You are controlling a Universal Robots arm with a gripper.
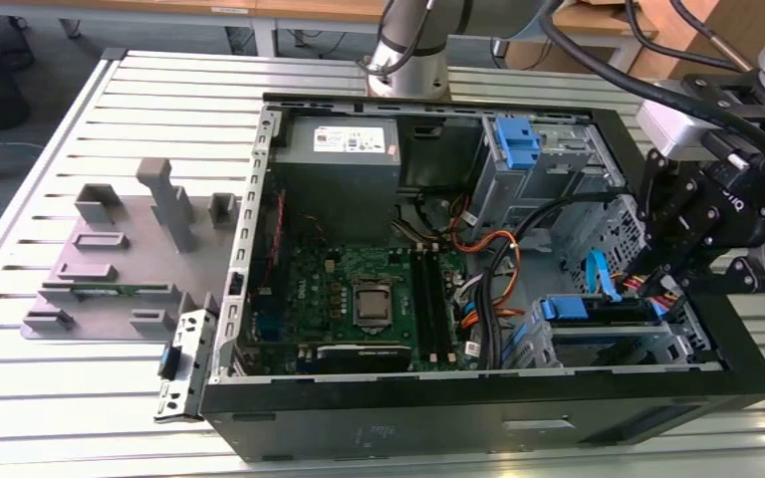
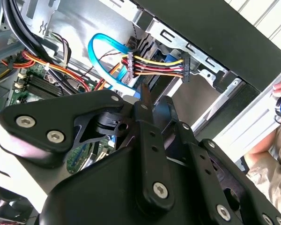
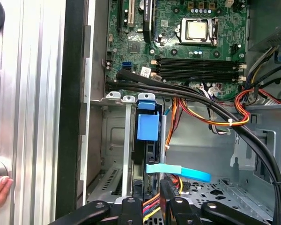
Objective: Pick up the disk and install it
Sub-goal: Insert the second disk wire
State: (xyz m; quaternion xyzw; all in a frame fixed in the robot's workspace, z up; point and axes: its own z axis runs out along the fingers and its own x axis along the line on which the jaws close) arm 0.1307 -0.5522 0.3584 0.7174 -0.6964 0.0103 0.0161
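The black end effector (image 1: 701, 264) hovers over the open black computer case (image 1: 489, 418), its grip impossible to judge; the silver hard drive in its blue plastic carrier (image 3: 147, 126) sits slotted edgewise in the lower bay, apparently seated

Robot arm: silver-grey cylindrical metal link (image 1: 402, 45) with dark joint band. Black matte metal gripper (image 2: 145, 140), angular linkage plates fastened by silver socket-head screws (image 2: 26, 122). Thick black cables (image 1: 596, 55) run above the gripper's silver-grey wrist block (image 1: 681, 124).
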